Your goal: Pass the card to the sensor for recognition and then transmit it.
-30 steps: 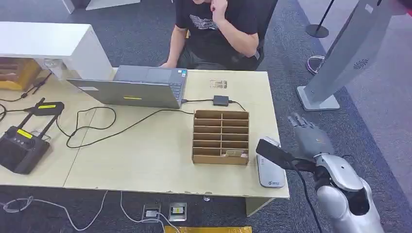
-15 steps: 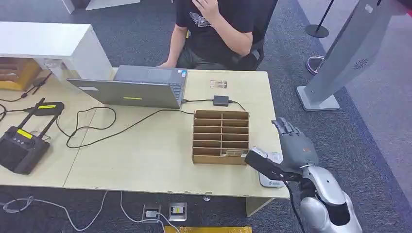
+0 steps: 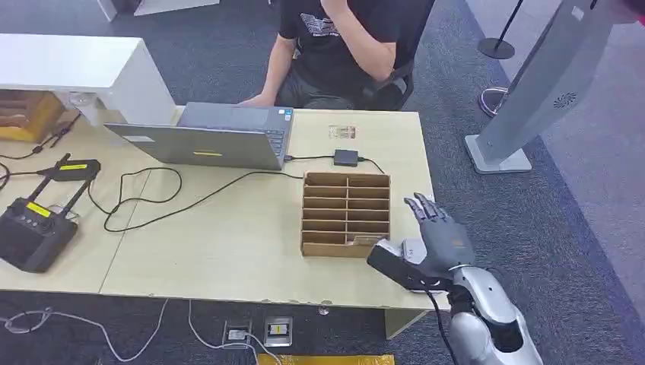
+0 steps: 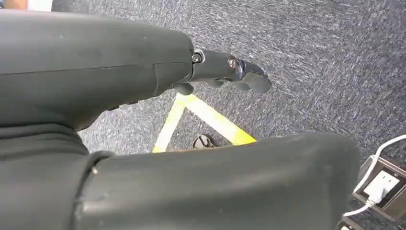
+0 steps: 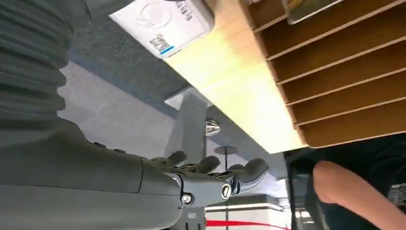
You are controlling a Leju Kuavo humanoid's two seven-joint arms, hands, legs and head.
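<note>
Right hand (image 3: 437,239) empty, beside card (image 3: 367,240) in wooden organizer (image 3: 346,215).

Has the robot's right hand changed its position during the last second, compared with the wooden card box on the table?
Yes. The right hand has moved left and toward the robot, closing on the wooden card box, and now hovers over the white sensor.

A pale wooden table (image 3: 228,243) stands on dark grey carpet (image 3: 487,228). At ten o'clock sits a white counter (image 3: 68,65). At two o'clock a grey slanted kiosk (image 3: 544,84) rises from its base. Yellow floor tape (image 4: 210,120) crosses the carpet.
</note>
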